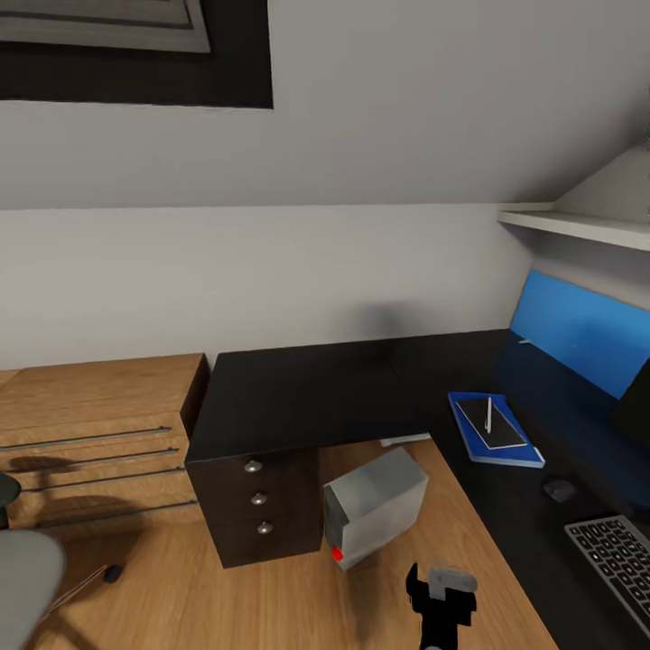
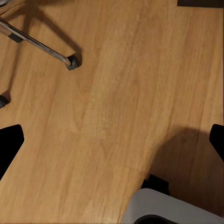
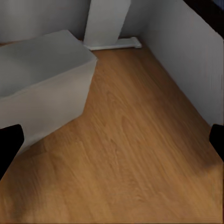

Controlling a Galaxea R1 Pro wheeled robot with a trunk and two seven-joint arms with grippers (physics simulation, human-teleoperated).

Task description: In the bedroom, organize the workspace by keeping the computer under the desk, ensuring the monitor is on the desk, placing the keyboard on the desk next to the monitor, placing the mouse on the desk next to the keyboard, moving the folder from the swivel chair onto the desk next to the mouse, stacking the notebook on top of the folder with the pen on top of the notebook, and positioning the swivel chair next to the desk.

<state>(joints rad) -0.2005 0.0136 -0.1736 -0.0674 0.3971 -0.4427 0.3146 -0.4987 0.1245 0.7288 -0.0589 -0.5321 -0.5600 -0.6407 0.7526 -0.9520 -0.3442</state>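
Head view, from left to right: the chair (image 1: 25, 578) sits at the lower left edge, well apart from the table (image 1: 307, 397); the wooden dresser (image 1: 90, 433) stands behind it, touching the table's drawer unit (image 1: 257, 506). Next comes the computer (image 1: 375, 506), standing on the floor in the table's inner corner but only partly under the black top. Further right on the table lies the folder (image 1: 496, 429) with the notebook (image 1: 490, 424) and pen (image 1: 488, 413) stacked on it, then the mouse (image 1: 559, 490), keyboard (image 1: 618, 555) and a sliver of the monitor (image 1: 636, 406). The right gripper (image 1: 440, 600) hangs low, just in front of the computer; its wrist view shows both fingertips wide apart, so it is open, holding nothing. The left gripper (image 2: 112, 140) is likewise spread open over bare floor near a chair caster (image 2: 71, 61). The step in hand looks like pushing the computer under the table: press flat and low on its near face, so it slides without tipping.
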